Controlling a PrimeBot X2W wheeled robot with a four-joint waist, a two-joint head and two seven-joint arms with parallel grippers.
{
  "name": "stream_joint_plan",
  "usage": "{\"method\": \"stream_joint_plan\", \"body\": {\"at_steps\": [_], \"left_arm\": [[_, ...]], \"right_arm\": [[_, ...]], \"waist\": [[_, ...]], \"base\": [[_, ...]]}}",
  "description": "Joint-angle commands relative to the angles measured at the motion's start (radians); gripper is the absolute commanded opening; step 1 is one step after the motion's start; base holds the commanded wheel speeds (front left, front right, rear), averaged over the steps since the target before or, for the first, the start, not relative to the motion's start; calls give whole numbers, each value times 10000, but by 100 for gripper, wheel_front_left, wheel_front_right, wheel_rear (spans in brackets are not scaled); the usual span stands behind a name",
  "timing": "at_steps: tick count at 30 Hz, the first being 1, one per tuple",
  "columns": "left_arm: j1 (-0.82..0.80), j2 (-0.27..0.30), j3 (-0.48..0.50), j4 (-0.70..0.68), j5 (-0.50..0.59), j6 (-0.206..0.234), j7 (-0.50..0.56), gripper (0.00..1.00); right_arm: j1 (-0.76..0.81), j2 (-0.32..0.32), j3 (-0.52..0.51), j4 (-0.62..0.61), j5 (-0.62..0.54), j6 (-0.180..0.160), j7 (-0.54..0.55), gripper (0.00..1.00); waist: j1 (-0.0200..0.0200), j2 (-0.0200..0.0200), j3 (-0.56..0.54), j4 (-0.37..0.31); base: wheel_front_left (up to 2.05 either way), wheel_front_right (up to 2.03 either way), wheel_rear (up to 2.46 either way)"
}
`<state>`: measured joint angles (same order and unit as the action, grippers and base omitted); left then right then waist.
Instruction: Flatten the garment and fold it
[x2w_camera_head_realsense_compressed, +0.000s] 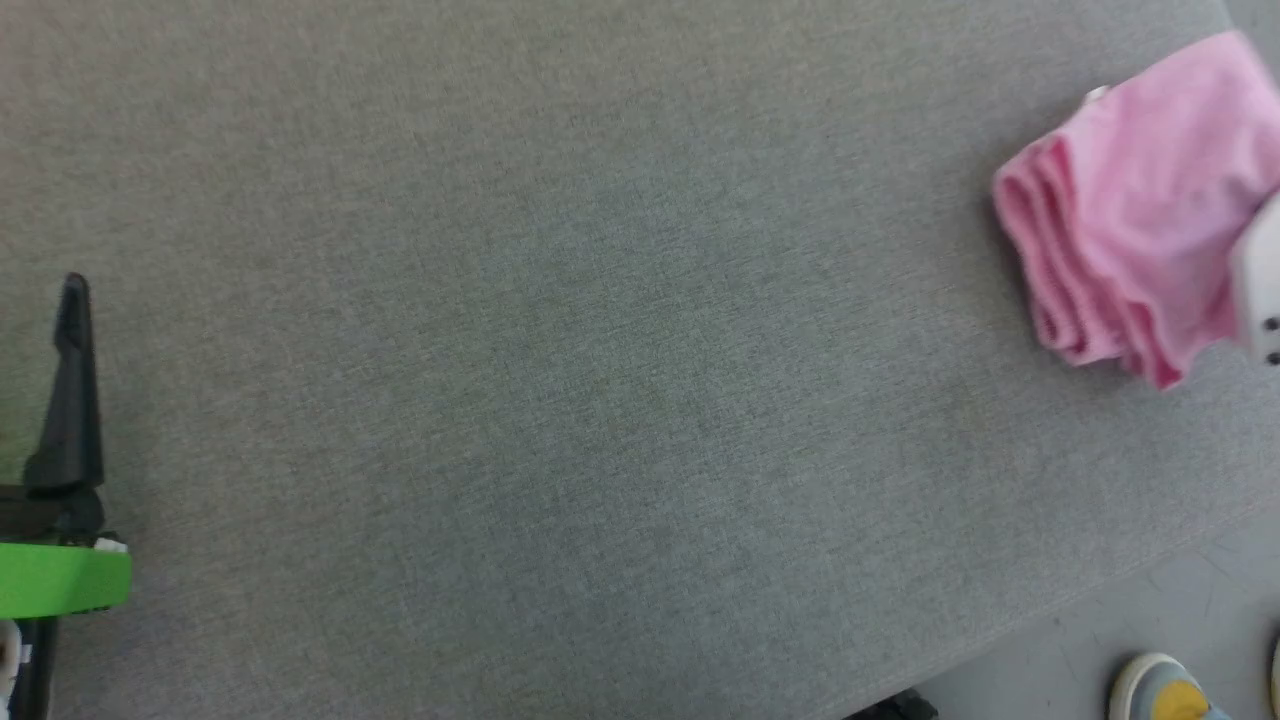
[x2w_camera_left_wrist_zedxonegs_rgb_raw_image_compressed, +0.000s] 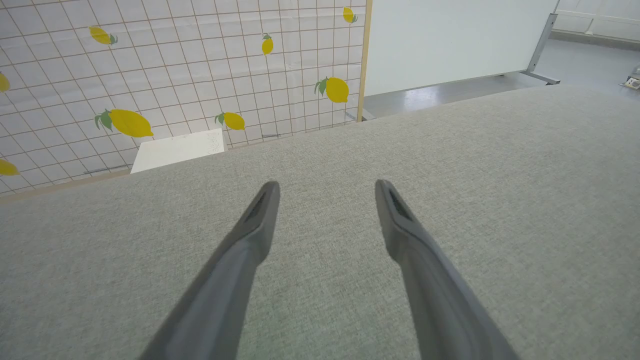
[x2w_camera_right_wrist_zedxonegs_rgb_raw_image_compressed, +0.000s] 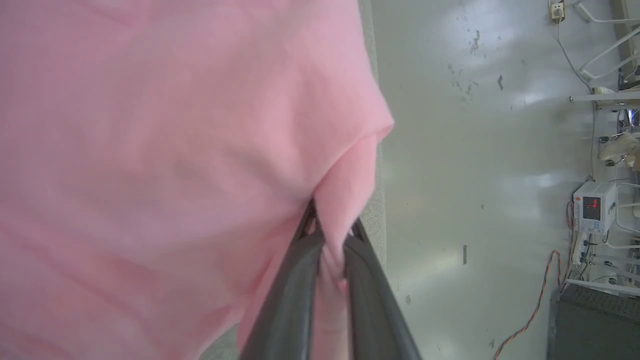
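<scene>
- The garment lies in folded layers at the far right of the grey table. The picture edge cuts it off, and a pale bit of arm hides part.
- The right gripper pinches a fold of the garment tight, by the table's edge with floor beyond.
- The left gripper is spread wide, holding nothing, over bare table.
- A shoe peeks in, half cut off.
</scene>
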<state>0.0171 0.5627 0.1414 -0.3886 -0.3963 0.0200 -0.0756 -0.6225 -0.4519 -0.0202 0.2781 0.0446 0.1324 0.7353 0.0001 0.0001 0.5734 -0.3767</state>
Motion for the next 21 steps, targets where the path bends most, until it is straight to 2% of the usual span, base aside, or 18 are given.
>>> {"method": "stream_joint_plan", "body": {"at_steps": [1,4,5,6,7,14,15,21], "left_arm": [[67,105,85,-87,14,42,25,100],[103,205,150,-172,-18,15,74,100],[97,232,149,-186,-26,1,83,100],[91,247,147,-193,-32,-5,88,100],[77,255,139,-195,-37,-5,89,100],[8,81,-51,67,-52,56,-81,100],[-58,-145,-245,352,-58,103,-293,100],[-224,-752,-533,1078,-101,353,-795,100]], "right_arm": [[-211,93,-292,5,-244,-17,-188,0],[-207,269,-1081,-8,-823,-17,-405,0],[-174,370,-1344,-20,-967,-17,-366,10],[-166,462,-1616,-72,-1082,-17,-399,39],[-149,522,-1859,-183,-1287,-17,-502,100],[-166,737,-2719,-924,-1614,-17,-503,100],[-445,880,-2884,-1576,-1301,-17,-862,100],[-931,1041,-2396,-2485,-209,-17,-2787,100]], "waist": [[-1,-1,416,-43],[-1,-1,502,65],[-1,-1,520,107],[-1,-1,526,136],[-1,-1,521,176],[-1,-1,20,395],[-1,-1,-507,581],[-1,-1,-1811,1082]], "base": [[0,0,0],[0,0,0],[0,0,0],[0,0,0],[0,0,0],[0,0,0],[0,0,0],[0,0,0]]}}
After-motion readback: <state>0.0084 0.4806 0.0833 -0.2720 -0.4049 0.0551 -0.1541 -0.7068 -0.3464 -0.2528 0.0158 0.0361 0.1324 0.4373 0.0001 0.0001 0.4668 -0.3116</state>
